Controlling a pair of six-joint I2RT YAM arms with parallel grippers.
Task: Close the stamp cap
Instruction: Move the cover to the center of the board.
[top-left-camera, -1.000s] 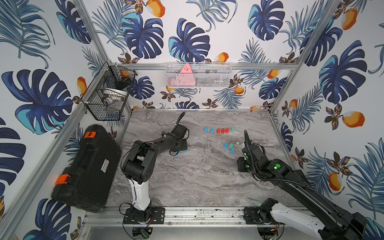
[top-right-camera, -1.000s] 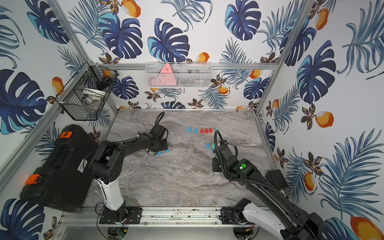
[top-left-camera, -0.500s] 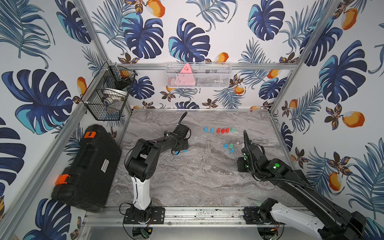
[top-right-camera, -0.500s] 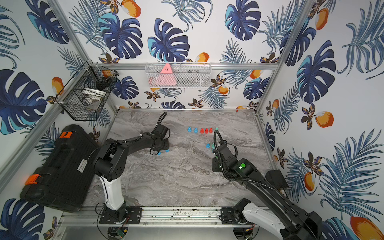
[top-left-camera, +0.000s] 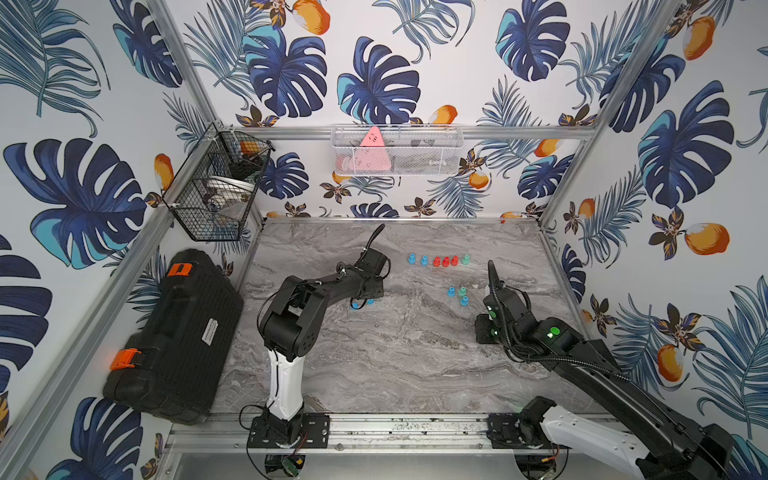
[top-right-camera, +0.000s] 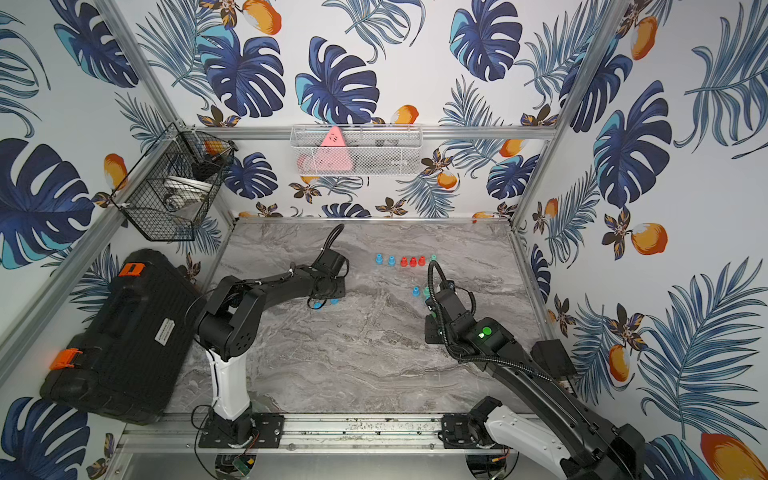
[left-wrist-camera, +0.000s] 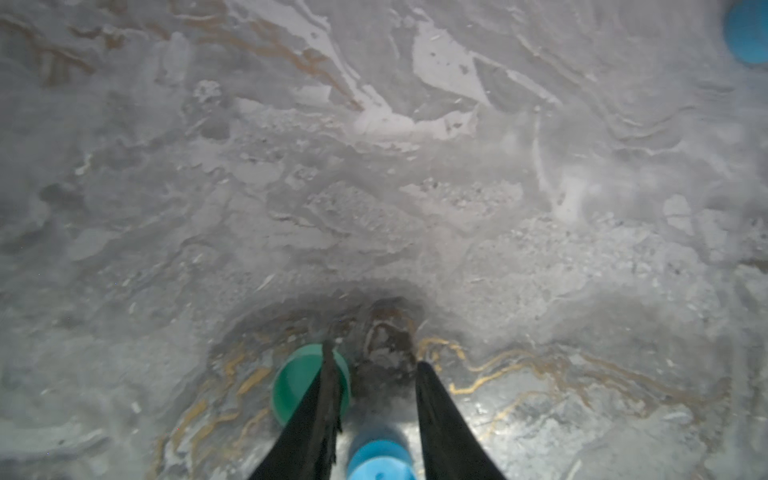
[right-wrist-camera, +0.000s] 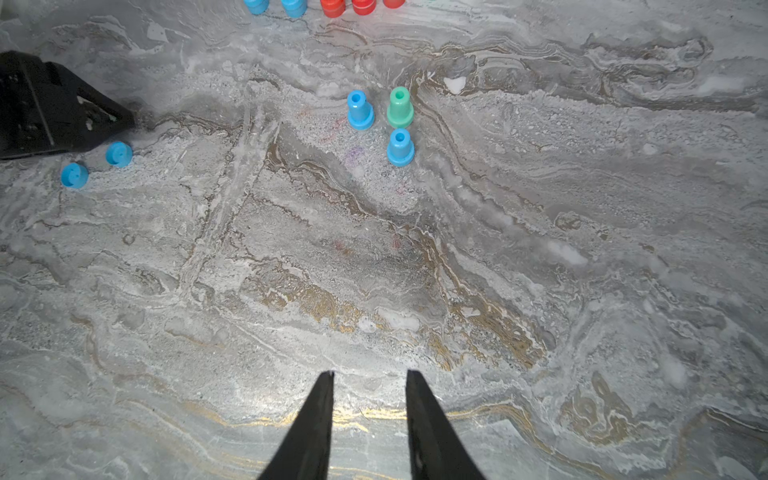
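- A grey marbled bench (top-left-camera: 395, 357) sits in a booth papered with blue leaves and oranges. A black case (top-left-camera: 166, 324) lies off the bench on my left.
- My left tool (left-wrist-camera: 372, 361) is low over the bench, closing on a blue cap (left-wrist-camera: 380, 455). A green cap (left-wrist-camera: 297, 386) lies flat just beside one finger, partly hidden by it.
- My right tool (right-wrist-camera: 370, 374) hangs over bare bench, slightly apart and empty.
- Three upright stamps (right-wrist-camera: 400, 147), two blue and one green, stand close together, well apart from the blue cap.
- From the cap they lie across the bench toward my right arm, which is the nearer one. Their long axes are vertical, so I judge the cap must cross over and meet a stamp along that axis.
- A row of six stamps (top-left-camera: 436, 261) stands nearer the back wall.
- The case carries a white label (top-left-camera: 208, 331), too small to read. I see no brand.
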